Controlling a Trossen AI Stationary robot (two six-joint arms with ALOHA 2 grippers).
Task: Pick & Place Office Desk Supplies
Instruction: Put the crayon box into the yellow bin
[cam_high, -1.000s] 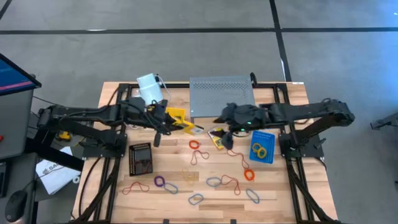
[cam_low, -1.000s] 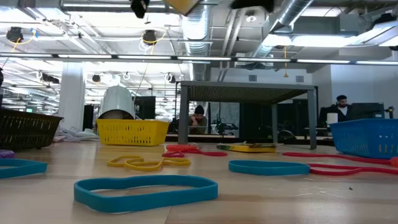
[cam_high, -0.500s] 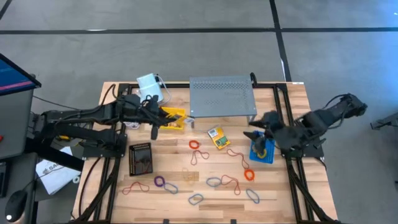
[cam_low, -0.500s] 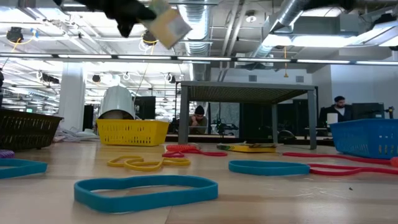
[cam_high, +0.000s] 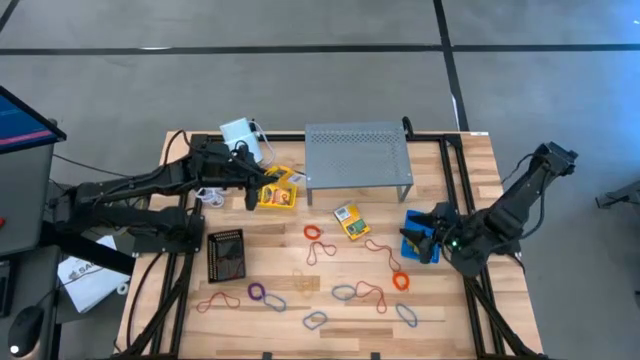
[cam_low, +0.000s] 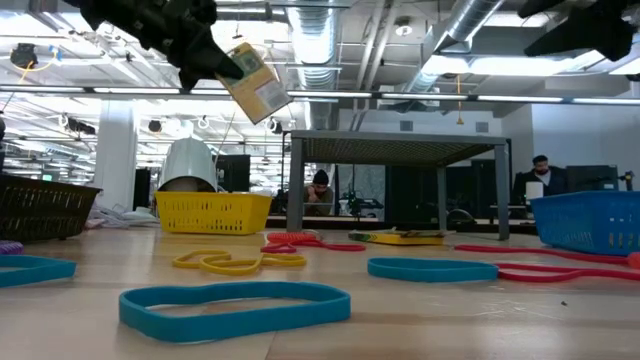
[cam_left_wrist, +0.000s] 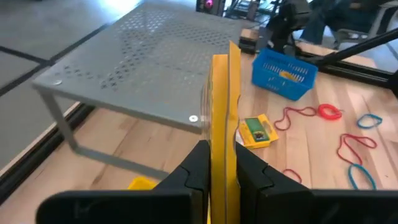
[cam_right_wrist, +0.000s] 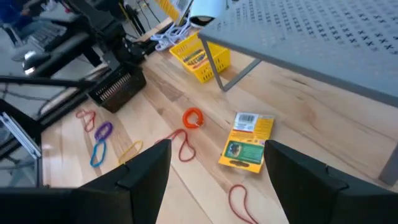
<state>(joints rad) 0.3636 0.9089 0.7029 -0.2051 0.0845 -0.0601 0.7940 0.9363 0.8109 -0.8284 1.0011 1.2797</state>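
Observation:
My left gripper (cam_high: 262, 188) is shut on a yellow crayon box (cam_low: 255, 85), held in the air above the yellow basket (cam_high: 280, 192) near the table's far left. My right gripper (cam_high: 420, 240) is open and hangs over the blue basket (cam_high: 424, 248) on the right side. In the right wrist view, its fingers spread wide around empty air. A second crayon box (cam_high: 348, 220) lies flat on the wood in front of the grey shelf. Rubber-band loops lie scattered on the near half: orange (cam_high: 313, 232), purple (cam_high: 257, 292), blue (cam_high: 345, 292) and others. My left gripper pinches the crayon box between its two fingers, one on each flat face, at the box's end nearest the wrist (cam_left_wrist: 221, 140). The fingers reach in roughly level from the table's left. The box is lifted clear, tilted in the low view, with its free end (cam_low: 270, 100) lower.
The grey perforated shelf (cam_high: 357, 155) stands at the far middle, and the white cylinder with its cord (cam_high: 240, 138) sits at the far left. A black basket (cam_high: 226, 255) stands on the left. People sit in the room behind (cam_low: 320, 185). Bare wood shows between the loops.
My left gripper drew slightly toward the table's left and lowered the crayon box over the yellow basket, tipping it. My right arm pulled back from the crayon box at the table's middle toward the right edge and now hangs over the blue basket.

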